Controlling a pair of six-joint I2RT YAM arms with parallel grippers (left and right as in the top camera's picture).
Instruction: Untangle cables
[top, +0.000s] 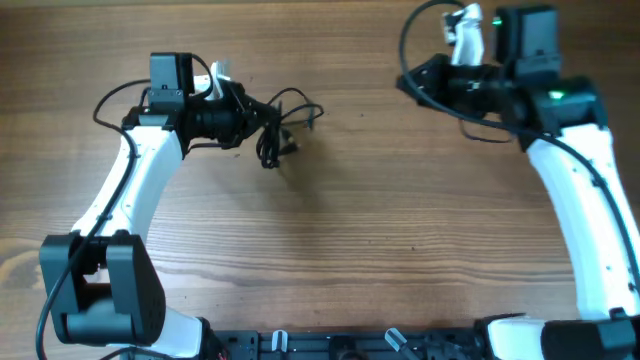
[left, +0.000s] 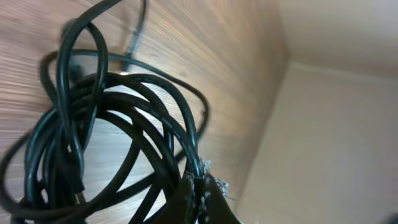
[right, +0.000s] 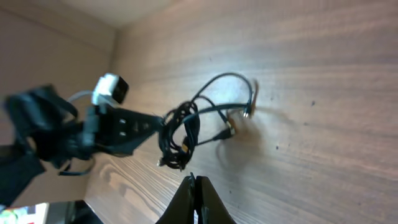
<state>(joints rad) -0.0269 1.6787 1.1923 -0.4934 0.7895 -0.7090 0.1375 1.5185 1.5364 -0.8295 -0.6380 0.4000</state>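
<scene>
Overhead: cables (top: 272, 138) were bunched toward 10 o'clock of the centre of the table (top: 330, 250), with one loop and a plug end trailing toward 3 o'clock. Left gripper (top: 256, 120) was clamped on the bunch, the tangle at its 4 o'clock. Right gripper (top: 404, 82) sat at 1 o'clock, jaws together and empty, cables well apart at its 9 o'clock. Left wrist: fingers (left: 208, 205) at 6 o'clock pinched several black strands, and the loops fanned toward 10 o'clock over the wood. Right wrist: fingertips (right: 183, 205) were pressed together at 6 o'clock, holding nothing. The tangle was at their 12 o'clock, apart, held from 9 o'clock by the left gripper. Plug ends (right: 249, 112) lay toward 2 o'clock.
</scene>
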